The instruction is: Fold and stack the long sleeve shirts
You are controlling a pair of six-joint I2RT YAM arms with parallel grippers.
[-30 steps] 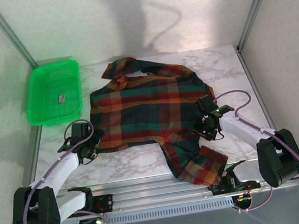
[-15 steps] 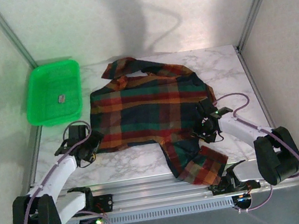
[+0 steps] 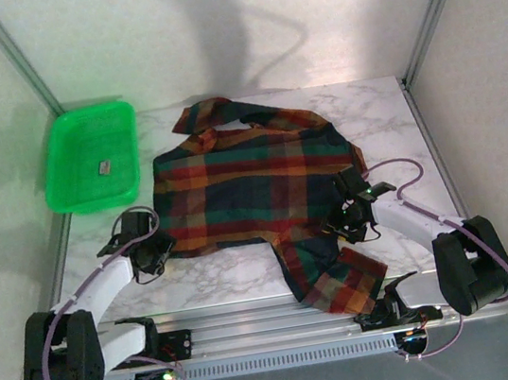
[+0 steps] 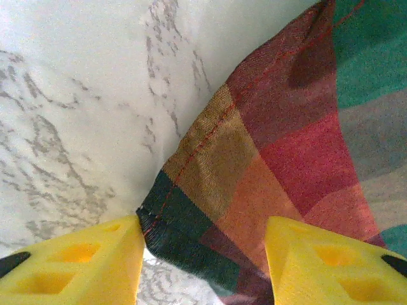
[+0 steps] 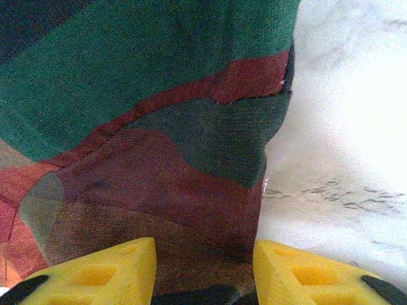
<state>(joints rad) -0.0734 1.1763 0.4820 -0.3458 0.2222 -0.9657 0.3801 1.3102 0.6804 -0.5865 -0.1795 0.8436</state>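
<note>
The left gripper point(image 4: 202, 232) is closing its fingers point(image 4: 82, 267) around the shirt's point(image 4: 286, 140) near left corner. The right gripper point(image 5: 203, 248) is gaping over its right edge. The shirt is lying in the middle of the table point(image 3: 377, 114), with bare marble on both sides.

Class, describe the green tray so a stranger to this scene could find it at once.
Start at the marble table and go to its far left corner, left of the plaid shirt. The tray is there: bright green, rimmed, with one small grey item inside.
</note>
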